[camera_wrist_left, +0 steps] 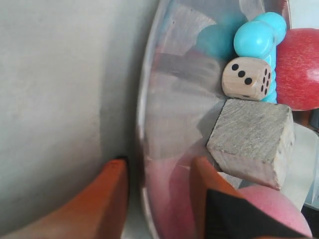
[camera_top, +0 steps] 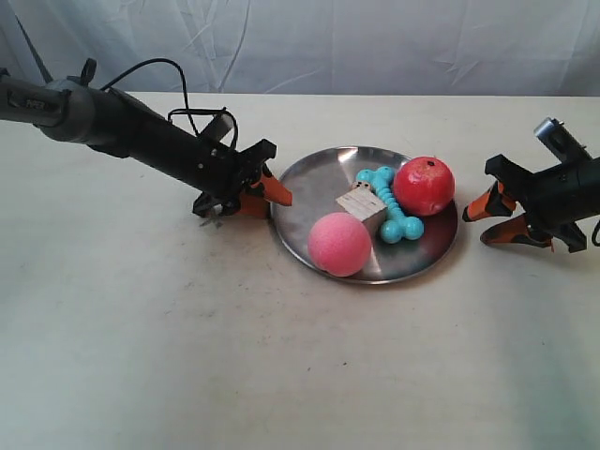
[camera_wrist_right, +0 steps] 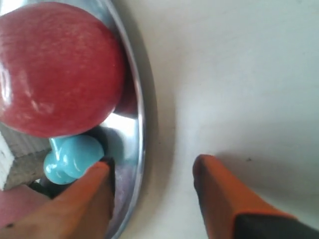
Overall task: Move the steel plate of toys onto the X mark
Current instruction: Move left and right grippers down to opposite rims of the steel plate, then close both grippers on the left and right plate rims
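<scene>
We log the steel plate [camera_top: 317, 183] mid-way across the surface [camera_top: 281, 375]. Left gripper [camera_wrist_left: 159, 164] released, fingers [camera_wrist_left: 112, 199] straddling the plate's left rim. Right gripper [camera_wrist_right: 152, 163] released too, plate lying just left of it. We judge the left nearer a hold.

A pale off-white table [camera_top: 281, 375] is stretching across the whole exterior view. Its matte top is showing faint grey scuffs and smudges, thickest toward that view's left. A round, shiny plate [camera_top: 314, 183] is sitting flat on it, a little past the middle toward the far edge. Its raised rim is casting a narrow dark shadow onto the tabletop beside it, clearest in both wrist views. The surface around the plate is looking smooth.
</scene>
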Action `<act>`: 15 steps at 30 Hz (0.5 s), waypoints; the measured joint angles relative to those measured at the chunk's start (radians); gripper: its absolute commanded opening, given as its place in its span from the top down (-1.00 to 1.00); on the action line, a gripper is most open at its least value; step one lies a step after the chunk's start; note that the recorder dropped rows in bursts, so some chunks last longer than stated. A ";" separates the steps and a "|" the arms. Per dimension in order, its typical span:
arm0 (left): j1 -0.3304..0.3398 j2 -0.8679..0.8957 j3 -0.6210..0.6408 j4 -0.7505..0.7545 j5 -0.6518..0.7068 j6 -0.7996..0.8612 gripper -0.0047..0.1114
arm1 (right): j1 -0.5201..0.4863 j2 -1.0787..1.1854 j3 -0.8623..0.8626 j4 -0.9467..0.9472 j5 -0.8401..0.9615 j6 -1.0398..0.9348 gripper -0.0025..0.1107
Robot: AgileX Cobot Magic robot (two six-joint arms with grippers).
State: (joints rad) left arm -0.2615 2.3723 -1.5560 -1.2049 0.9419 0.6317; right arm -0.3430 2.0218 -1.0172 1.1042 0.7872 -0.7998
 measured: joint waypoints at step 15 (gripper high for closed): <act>-0.009 0.002 -0.004 0.004 -0.019 0.002 0.33 | -0.004 0.079 -0.011 0.103 0.026 -0.004 0.07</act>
State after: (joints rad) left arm -0.2706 2.3738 -1.5599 -1.2009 0.9229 0.6337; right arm -0.3467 2.1005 -1.0286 1.2067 0.8134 -0.8038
